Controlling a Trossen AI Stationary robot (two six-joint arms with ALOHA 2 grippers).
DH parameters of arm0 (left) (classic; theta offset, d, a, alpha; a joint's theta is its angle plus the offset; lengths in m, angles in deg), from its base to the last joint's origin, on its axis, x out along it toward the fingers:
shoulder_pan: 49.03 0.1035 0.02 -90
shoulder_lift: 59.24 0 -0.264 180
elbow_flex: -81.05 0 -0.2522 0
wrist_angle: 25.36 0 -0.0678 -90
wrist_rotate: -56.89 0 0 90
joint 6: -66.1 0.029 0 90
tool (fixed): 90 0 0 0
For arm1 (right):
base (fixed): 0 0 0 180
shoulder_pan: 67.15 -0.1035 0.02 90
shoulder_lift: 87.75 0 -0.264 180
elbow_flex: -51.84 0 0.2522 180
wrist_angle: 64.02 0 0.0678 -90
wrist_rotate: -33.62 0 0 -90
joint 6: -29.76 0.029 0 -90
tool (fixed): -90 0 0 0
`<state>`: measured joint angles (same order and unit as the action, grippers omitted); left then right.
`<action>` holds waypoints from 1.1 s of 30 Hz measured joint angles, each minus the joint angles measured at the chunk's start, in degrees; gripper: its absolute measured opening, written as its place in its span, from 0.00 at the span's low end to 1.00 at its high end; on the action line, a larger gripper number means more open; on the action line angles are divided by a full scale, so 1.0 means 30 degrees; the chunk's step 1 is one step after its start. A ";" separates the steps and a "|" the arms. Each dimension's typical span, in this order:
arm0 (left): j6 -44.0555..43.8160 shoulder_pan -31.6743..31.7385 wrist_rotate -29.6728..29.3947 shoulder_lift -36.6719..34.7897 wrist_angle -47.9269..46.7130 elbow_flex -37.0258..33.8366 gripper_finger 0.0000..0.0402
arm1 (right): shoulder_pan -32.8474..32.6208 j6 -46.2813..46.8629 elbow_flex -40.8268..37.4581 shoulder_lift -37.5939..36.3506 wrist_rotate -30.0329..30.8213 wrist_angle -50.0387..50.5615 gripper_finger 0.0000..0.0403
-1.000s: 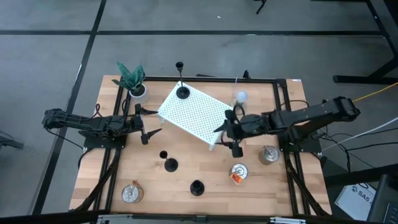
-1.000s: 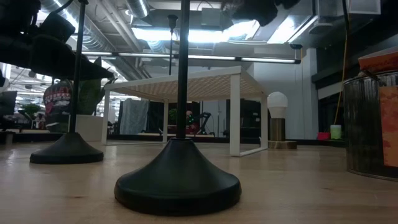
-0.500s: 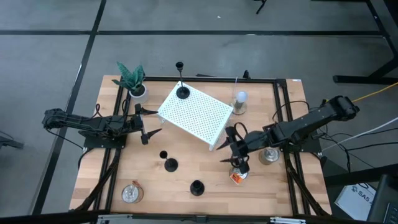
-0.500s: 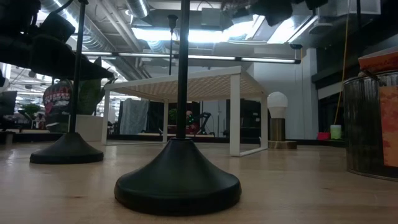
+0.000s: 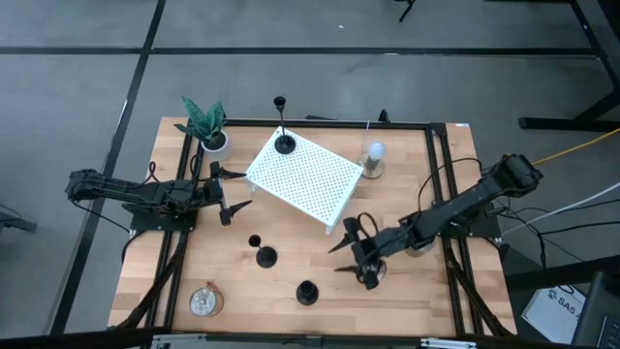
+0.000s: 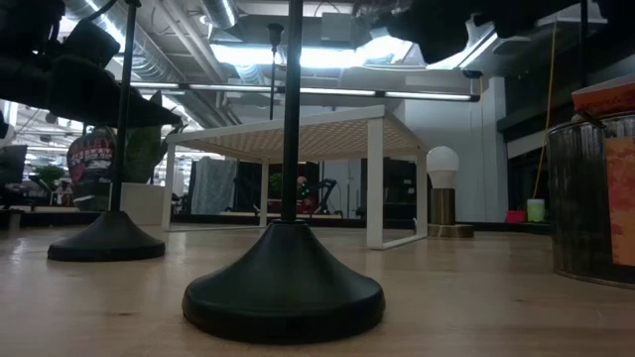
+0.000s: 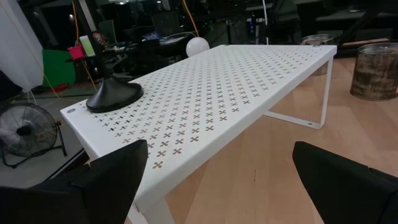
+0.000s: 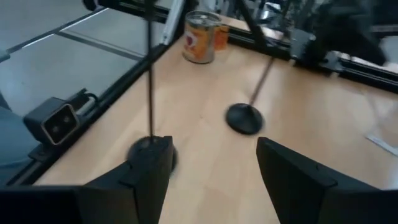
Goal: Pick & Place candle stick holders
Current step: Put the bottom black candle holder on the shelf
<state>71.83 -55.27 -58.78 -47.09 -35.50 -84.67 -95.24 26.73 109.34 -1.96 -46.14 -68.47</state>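
The right end effector [image 5: 351, 258] is hovering over the desk [image 5: 320, 291] with fingers spread apart, near the front candle stick holder [image 5: 307, 291]. Another holder [image 5: 265, 256] is standing beside it, and a third [image 5: 285, 144] is sitting on the white perforated shelf [image 5: 305, 179]. The left end effector [image 5: 232, 199] is waiting beside that shelf, fingers apart.

Bare wood lies between the open right gripper [image 5: 347, 256] and two holders [image 5: 307, 291] [image 5: 265, 257], rack [image 5: 303, 180] behind
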 joint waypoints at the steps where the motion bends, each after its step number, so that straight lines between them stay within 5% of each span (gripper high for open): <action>1: 0.0000 -0.0006 0.0000 -0.0007 0.0000 -0.0005 1.00 | -0.0158 0.0021 0.0194 0.0382 -0.0011 -0.0145 0.59; 22: 0.0000 -0.0006 -0.0001 -0.0006 0.0000 -0.0001 1.00 | -0.1745 0.0453 0.6694 0.7129 -0.0115 -0.0288 0.58; 33: 0.0000 0.0000 -0.0004 -0.0007 0.0000 -0.0007 1.00 | -0.1730 0.0358 0.7214 0.7672 0.1733 -0.0235 0.37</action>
<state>71.83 -55.27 -58.79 -47.12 -35.50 -84.69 -100.43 27.80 130.98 21.06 -40.94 -69.17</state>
